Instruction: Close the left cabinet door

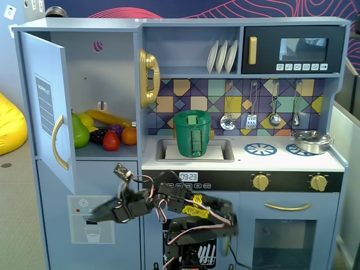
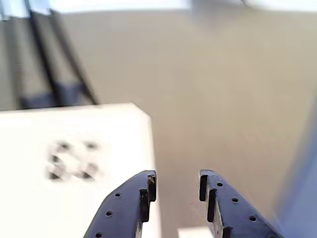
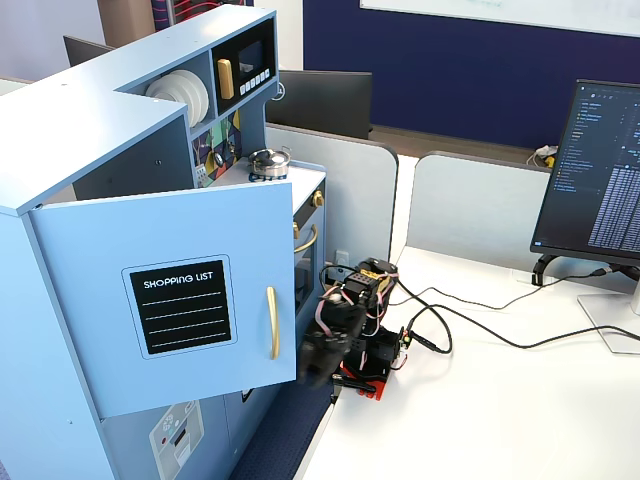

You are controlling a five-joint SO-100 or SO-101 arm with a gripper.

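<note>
We are seeing the left cabinet door (image 1: 49, 107) standing wide open at the 9 o'clock side of a fixed view: a flat, smooth light blue rectangular panel with one curved gold handle (image 1: 58, 142) and one black chalkboard label. In another fixed view the same door (image 3: 170, 300) is facing us, label reading "SHOPPING LIST". Behind it we are counting plastic toy fruit (image 1: 101, 132) on the shelf, about six pieces. Three white plates (image 1: 222, 56) are standing in the rack, four metal utensils (image 1: 261, 107) are hanging, and one green ribbed bucket (image 1: 192, 134) is sitting in the sink. The end effector (image 1: 95, 214) is sitting at 7 o'clock below the door, black plastic, blurred. In the wrist view the end effector (image 2: 174, 186) is showing two notched fingers slightly parted, gripping nothing, over the white worktop (image 2: 74, 168).
</note>
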